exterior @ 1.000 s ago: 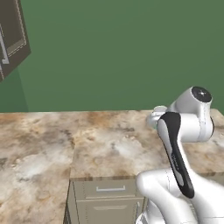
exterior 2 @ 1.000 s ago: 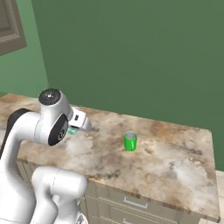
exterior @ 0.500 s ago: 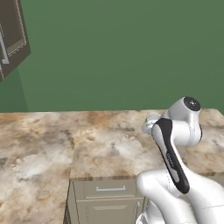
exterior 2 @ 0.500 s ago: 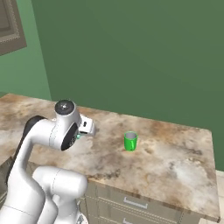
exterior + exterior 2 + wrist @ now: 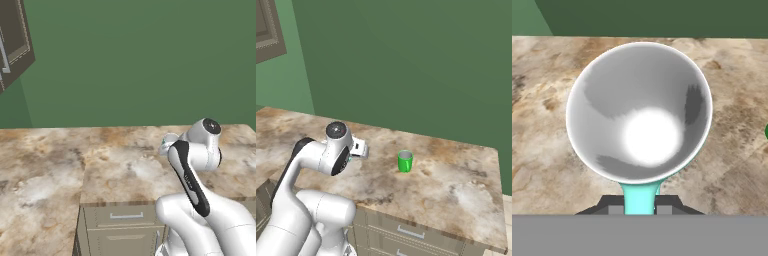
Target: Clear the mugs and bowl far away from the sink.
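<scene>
The teal mug [image 5: 639, 115] faces the hand camera with its white inside showing. My gripper [image 5: 640, 204] is shut on its teal handle, holding it above the marbled counter [image 5: 547, 125]. From the right base view the gripper [image 5: 360, 148] hangs over the counter, left of the bright green mug [image 5: 405, 161], which stands upright on its own. A sliver of that green mug [image 5: 766, 131] shows at the hand view's right edge. In the left base view the gripper [image 5: 167, 142] is mostly hidden behind my arm. The bowl and the sink are out of view.
The marbled counter [image 5: 456, 180] ends at a right edge and a front edge above grey drawers [image 5: 406, 232]. A green wall [image 5: 406, 65] rises behind it. A dark wall cabinet [image 5: 12, 45] hangs at the upper left.
My arm has folded lower and the gripper with the teal mug has shifted slightly right and down, toward the green mug. The green mug has not moved.
</scene>
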Available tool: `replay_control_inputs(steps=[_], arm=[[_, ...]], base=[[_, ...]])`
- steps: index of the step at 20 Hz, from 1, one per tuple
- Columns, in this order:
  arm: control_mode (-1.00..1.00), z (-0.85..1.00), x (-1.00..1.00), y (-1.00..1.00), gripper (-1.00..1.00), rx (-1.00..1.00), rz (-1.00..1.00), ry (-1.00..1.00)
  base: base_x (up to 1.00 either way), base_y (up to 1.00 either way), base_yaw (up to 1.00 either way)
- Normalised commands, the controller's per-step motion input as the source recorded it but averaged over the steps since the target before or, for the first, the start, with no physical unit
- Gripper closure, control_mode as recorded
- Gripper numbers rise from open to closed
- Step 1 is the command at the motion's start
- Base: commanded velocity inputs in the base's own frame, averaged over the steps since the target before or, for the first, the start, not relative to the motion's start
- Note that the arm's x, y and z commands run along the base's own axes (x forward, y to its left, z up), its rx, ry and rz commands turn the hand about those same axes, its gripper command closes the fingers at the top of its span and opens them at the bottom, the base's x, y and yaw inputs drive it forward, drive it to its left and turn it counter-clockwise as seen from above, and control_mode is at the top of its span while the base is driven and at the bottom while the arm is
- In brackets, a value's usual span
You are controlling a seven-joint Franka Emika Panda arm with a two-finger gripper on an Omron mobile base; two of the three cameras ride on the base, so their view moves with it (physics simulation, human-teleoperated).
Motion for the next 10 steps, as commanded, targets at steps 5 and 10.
replay_control_inputs(steps=[5, 10], arm=[[-1.00, -0.11, 0.14, 0.00, 1.00, 0.00, 0.00, 0.00], [-1.00, -0.15, 0.18, 0.00, 1.00, 0.00, 0.00, 0.06]], base=[[0.00, 0.00, 0.00], [0.00, 0.00, 0.00]])
